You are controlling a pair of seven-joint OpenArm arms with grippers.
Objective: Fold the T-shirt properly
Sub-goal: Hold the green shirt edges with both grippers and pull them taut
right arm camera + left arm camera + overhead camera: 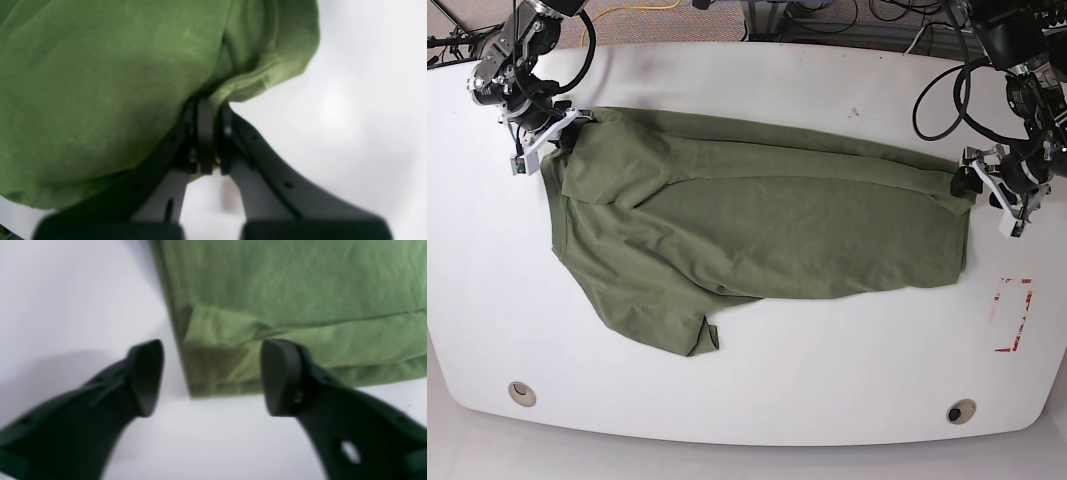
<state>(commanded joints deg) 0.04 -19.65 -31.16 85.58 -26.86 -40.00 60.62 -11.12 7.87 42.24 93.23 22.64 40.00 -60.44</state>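
Note:
The olive-green T-shirt (767,220) lies spread across the white table (777,90), one sleeve reaching toward the front edge. At the shirt's far left corner my right gripper (575,128) holds the cloth. The right wrist view shows that gripper (206,110) shut on a fold of the T-shirt (100,83), which bunches over the fingers. At the right end, my left gripper (964,181) sits by the shirt's hem corner. The left wrist view has the left gripper (213,376) open, with the hem corner of the T-shirt (283,283) lying flat between and just beyond the fingertips.
A red-marked rectangle (1012,315) is on the table at the right, near the left arm. Two round holes (522,392) (960,411) sit near the front edge. Cables (847,20) run behind the table's back edge.

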